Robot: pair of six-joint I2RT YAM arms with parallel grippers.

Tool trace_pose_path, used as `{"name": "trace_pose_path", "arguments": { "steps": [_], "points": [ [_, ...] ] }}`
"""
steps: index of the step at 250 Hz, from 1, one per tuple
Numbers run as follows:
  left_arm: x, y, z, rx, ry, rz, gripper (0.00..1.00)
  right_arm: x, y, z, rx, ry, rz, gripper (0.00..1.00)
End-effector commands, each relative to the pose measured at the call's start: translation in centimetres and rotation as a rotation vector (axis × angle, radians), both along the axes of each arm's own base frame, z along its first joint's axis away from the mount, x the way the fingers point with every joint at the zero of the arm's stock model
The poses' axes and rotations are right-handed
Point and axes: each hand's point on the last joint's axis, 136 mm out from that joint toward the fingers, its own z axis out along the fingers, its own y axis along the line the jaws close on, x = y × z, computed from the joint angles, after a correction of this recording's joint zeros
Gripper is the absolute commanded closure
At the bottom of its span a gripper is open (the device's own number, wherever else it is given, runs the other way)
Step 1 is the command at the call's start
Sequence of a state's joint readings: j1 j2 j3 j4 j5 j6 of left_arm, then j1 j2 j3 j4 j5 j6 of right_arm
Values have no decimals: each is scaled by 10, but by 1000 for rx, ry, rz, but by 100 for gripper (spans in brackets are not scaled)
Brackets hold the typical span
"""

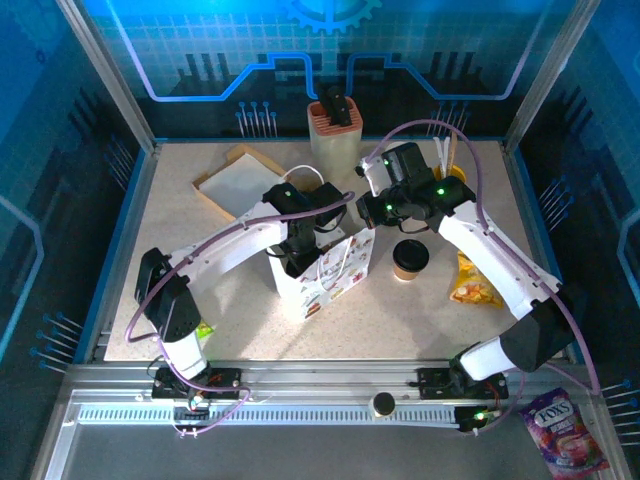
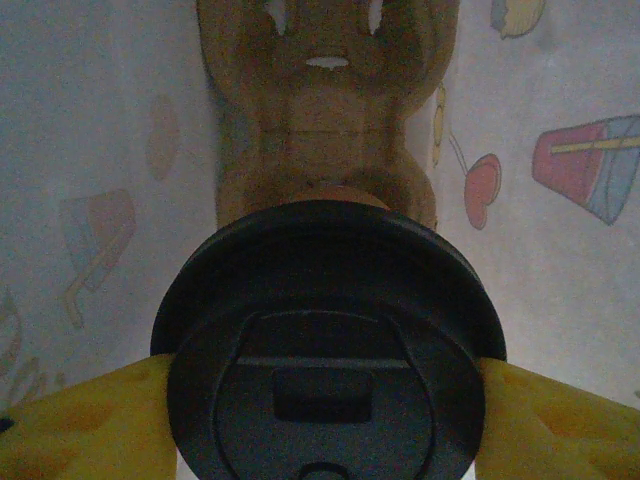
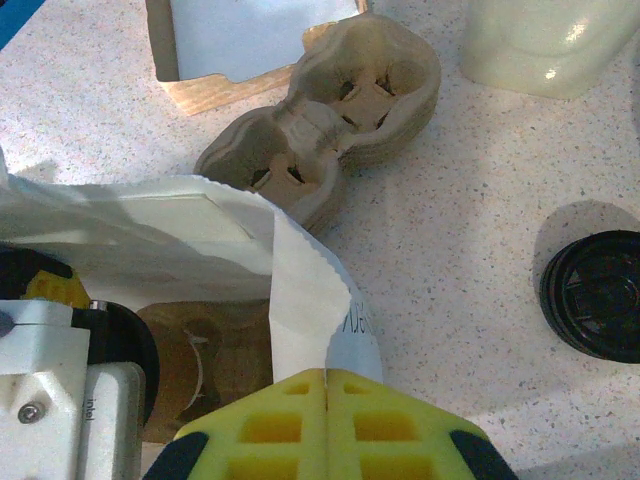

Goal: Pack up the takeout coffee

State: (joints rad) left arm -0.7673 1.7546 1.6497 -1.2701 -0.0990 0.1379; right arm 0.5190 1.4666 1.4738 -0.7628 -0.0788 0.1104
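Observation:
One takeout coffee, seen from above by its black lid [image 2: 330, 340], hangs inside the white printed paper bag [image 1: 325, 272]. My left gripper [image 2: 330, 400] is shut on it, with yellow fingers [image 2: 85, 420] on both sides of the cup. Below it on the bag's floor lies a brown pulp cup carrier [image 2: 325, 130]. My right gripper [image 3: 327, 378] is shut on the bag's upper edge [image 3: 320, 290] and holds the mouth apart. A second takeout coffee [image 1: 410, 258], tan with a black lid, stands on the table right of the bag.
Another pulp carrier [image 3: 330, 125] lies beyond the bag, next to a wooden tray [image 1: 237, 180] and a cream holder [image 1: 335, 135]. The black round lid of the second coffee sits to the right. A yellow snack packet [image 1: 475, 285] lies near the right arm.

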Motion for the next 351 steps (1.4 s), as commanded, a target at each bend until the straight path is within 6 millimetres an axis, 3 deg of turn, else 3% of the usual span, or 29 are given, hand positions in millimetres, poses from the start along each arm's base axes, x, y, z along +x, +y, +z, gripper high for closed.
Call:
{"name": "trace_pose_path", "arguments": {
  "steps": [1,351],
  "points": [
    [2,7,-1,14,-15,-7,48,-3,5,-6,-25,18,23,97],
    [3,9,-1,34,-19,-8,48,-2,6,-7,-24,21,26,97]
  ]
}}
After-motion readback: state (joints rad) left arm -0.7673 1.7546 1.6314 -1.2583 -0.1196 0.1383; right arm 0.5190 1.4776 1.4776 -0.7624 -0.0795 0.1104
